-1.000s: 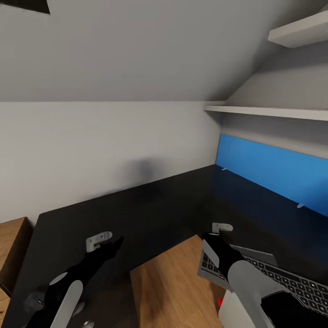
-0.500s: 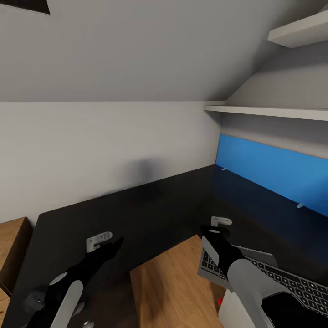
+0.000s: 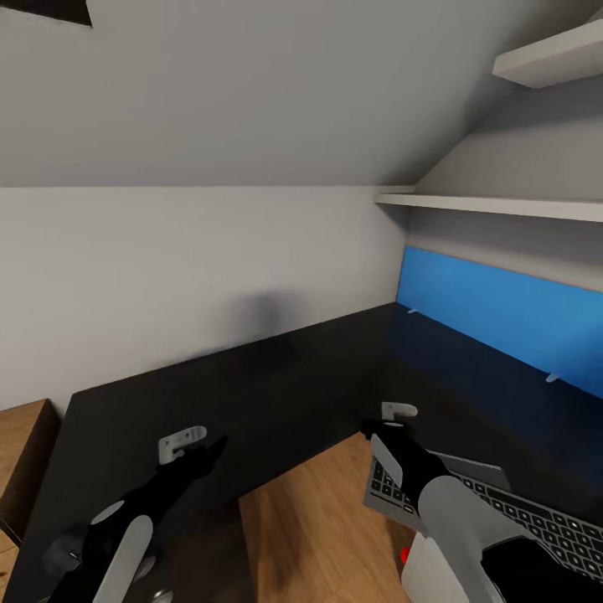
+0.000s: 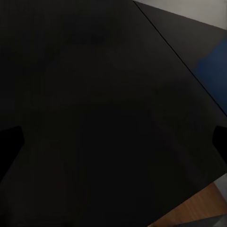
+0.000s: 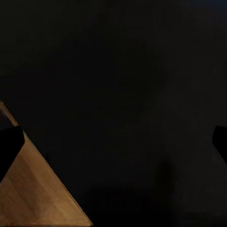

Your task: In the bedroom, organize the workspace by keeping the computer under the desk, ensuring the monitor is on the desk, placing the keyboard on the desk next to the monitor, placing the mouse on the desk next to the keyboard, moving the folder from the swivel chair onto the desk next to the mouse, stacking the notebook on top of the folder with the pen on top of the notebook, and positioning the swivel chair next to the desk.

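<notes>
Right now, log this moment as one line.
left hand: open, over desk | right hand: open, over desk edge | keyboard: on desk, beside right arm

Desk [image 3: 251, 394] blk, keyboard [image 3: 536, 515] grey.

White wall shelves [image 3: 502, 203] hang above a blue back panel [image 3: 502, 314]; wooden floor [image 3: 318, 528] shows below

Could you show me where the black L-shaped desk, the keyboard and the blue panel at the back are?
Black L-shaped desk [image 3: 209, 394]: head view, bare top near the corner.
Grey-framed keyboard with dark keys [image 3: 536, 523]: head view, middle key rows.
Bright blue panel [image 3: 502, 314]: head view, centre of its face.
</notes>
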### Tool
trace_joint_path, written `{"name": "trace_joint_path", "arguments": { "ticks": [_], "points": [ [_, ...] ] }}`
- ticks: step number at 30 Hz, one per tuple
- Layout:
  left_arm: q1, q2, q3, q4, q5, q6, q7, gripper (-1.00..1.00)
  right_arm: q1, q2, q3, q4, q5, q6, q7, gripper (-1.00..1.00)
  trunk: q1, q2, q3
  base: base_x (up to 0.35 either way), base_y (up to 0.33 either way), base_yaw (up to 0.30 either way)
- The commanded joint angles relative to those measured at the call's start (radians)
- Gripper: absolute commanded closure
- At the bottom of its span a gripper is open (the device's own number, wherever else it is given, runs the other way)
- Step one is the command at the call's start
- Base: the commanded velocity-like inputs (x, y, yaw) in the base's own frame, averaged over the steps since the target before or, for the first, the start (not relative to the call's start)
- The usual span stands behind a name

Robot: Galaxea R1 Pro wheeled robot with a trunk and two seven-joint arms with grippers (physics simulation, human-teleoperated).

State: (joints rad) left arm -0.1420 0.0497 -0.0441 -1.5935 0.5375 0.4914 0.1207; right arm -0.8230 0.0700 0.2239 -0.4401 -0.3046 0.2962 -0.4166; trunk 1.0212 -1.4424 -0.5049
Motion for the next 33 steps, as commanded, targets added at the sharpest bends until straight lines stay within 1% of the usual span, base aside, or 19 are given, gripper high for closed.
{"name": "trace_joint_path", "arguments": {
  "ticks": [1, 6, 9, 12, 27, 33],
  "points": [
    [-0.001, 0.001, -0.002, -0.001, 0.010, 0.003, 0.009, -1.00, -0.001, -0.001, 0.008, -0.001, -0.008, 0.011, 0.004, -1.00, 0.000, -0.001, -0.001, 0.000, 0.000, 0.000],
    [-0.001, 0.001, -0.002, -0.001, 0.011, 0.003, 0.010, -1.00, -0.001, 0.000, 0.010, 0.001, -0.007, 0.026, 0.020, -1.00, 0.000, -0.001, -0.001, 0.000, 0.000, 0.000],
    [-0.001, 0.001, -0.002, -0.001, 0.011, 0.003, 0.009, -1.00, -0.001, 0.000, 0.011, 0.002, -0.008, 0.071, 0.025, -1.00, 0.000, -0.001, -0.001, 0.000, 0.000, 0.000],
    [-0.001, 0.001, -0.002, -0.001, 0.010, 0.003, 0.009, -1.00, -0.001, 0.001, 0.011, 0.003, -0.008, 0.092, 0.026, -1.00, 0.000, -0.001, -0.001, 0.000, 0.000, 0.000],
    [-0.001, 0.001, -0.002, -0.001, 0.010, 0.003, 0.010, -1.00, -0.001, 0.001, 0.011, 0.003, -0.009, 0.106, 0.027, -1.00, 0.000, -0.001, -0.001, -0.002, 0.000, 0.000],
    [-0.001, 0.001, -0.002, -0.001, 0.010, 0.003, 0.010, -1.00, -0.001, 0.001, 0.011, 0.003, -0.013, 0.106, 0.027, -1.00, 0.000, -0.001, -0.001, -0.076, 0.000, 0.000]
  ]
}}
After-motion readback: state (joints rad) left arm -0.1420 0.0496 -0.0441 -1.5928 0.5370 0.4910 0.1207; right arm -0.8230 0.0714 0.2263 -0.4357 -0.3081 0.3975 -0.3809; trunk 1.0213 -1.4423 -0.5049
